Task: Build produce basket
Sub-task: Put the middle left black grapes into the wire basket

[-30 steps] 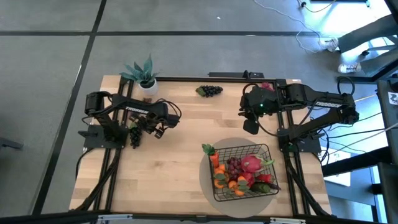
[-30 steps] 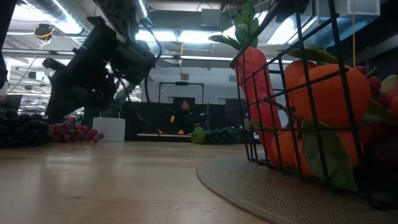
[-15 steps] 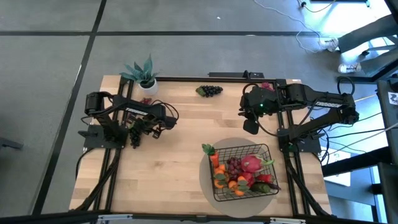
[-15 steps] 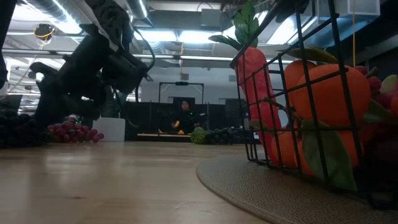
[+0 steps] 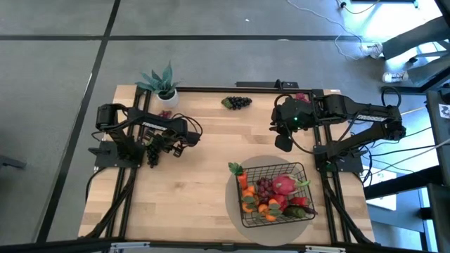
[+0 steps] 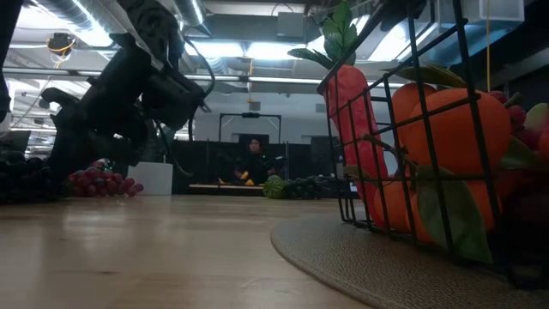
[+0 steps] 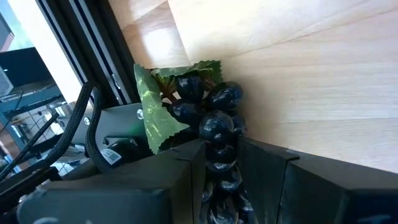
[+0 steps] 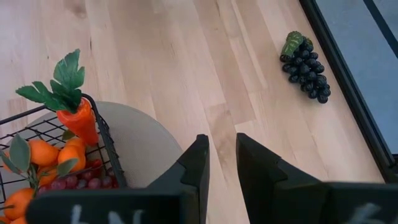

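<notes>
The left claw (image 7: 217, 180) is still partly open around a dark grape bunch (image 7: 208, 115) at the left edge of the table (image 5: 197, 183), far from the basket (image 5: 274, 193). The basket sits on a round grey mat (image 5: 235, 211) near the right front of the table, and it is already full of produce: a carrot (image 8: 79, 121), small oranges (image 8: 43, 152), red grapes and a pink dragon fruit (image 5: 283, 185). The grapes are bumpy and floppy, so they could slip out on the long trip over, or the leaf could catch on the wires. The right claw (image 8: 221, 155) waits above the table with nothing in it, its two fingers close together. Another dark bunch (image 8: 305, 65) lies at the back edge. From above, the left arm hides part of the grapes between its fingers. From the low view, I cannot tell if they are lifted off the table.
</notes>
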### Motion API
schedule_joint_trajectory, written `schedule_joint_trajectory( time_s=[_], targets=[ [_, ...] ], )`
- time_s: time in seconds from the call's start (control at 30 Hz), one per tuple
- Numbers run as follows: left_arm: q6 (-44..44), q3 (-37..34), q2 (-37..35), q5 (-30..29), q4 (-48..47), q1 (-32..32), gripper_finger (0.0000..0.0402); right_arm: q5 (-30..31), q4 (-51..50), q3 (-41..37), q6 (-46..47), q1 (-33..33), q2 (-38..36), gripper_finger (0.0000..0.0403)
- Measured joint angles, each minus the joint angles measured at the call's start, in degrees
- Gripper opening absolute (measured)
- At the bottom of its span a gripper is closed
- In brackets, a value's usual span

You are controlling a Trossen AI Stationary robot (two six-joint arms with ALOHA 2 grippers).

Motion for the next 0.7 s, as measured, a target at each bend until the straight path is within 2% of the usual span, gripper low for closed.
schedule_joint_trajectory(
  time_s=[0.7],
  targets=[
    [1.74, 0.0, 0.0, 0.11, -0.02, 0.0, 0.0082, 0.01, 0.0, 0.0, -0.07, 0.0, 0.0, 0.0067]
  ],
)
